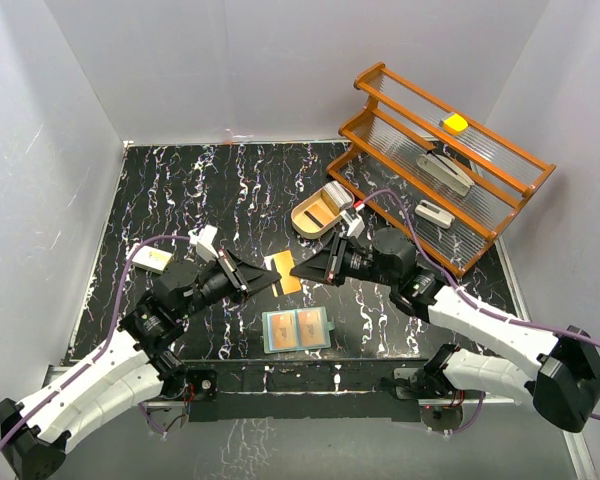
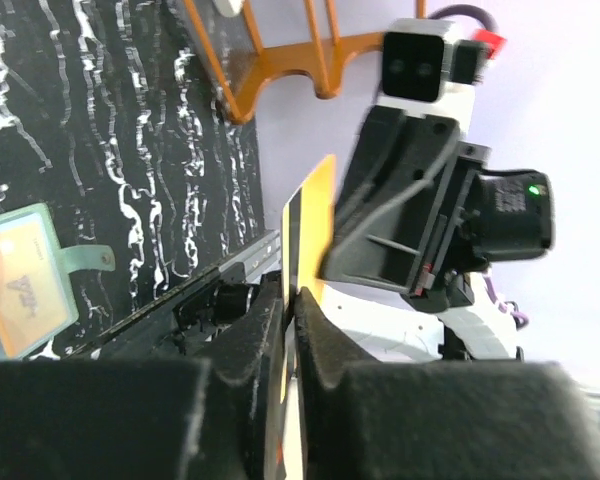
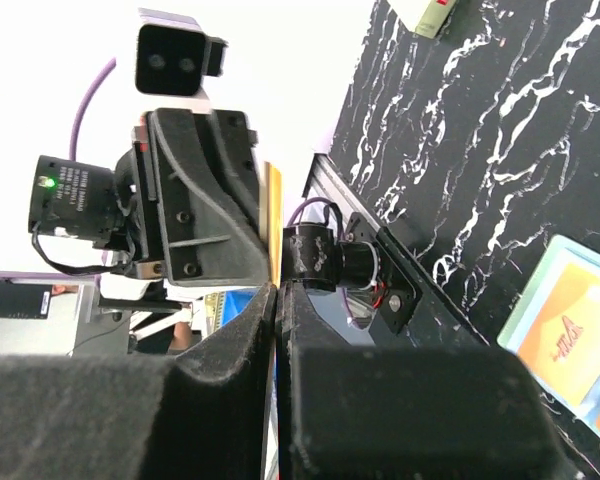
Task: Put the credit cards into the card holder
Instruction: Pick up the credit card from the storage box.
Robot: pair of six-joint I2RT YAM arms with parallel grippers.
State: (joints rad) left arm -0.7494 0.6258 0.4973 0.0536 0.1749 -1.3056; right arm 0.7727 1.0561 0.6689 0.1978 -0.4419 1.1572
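Now left fingers (image 2: 250, 345) and right fingers (image 3: 242, 340) both clamp the credit card (image 1: 285, 272) (opposite ends); card holder (image 1: 296, 329) lies at its six o'clock.

Black marbled worktop (image 1: 180, 190), open card holder (image 1: 296, 329) near front edge, oval tray (image 1: 302, 226) beside orange rack (image 1: 400, 145), pale box (image 1: 152, 260) at left

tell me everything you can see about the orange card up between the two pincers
The orange card is a thin, plastic-looking rectangle, orange-tan with a dark stripe along one face. It is held tilted in the air above the black marbled table, just beyond the open card holder. The left pincer clamps one end and the right pincer the opposite end; nothing else touches it.
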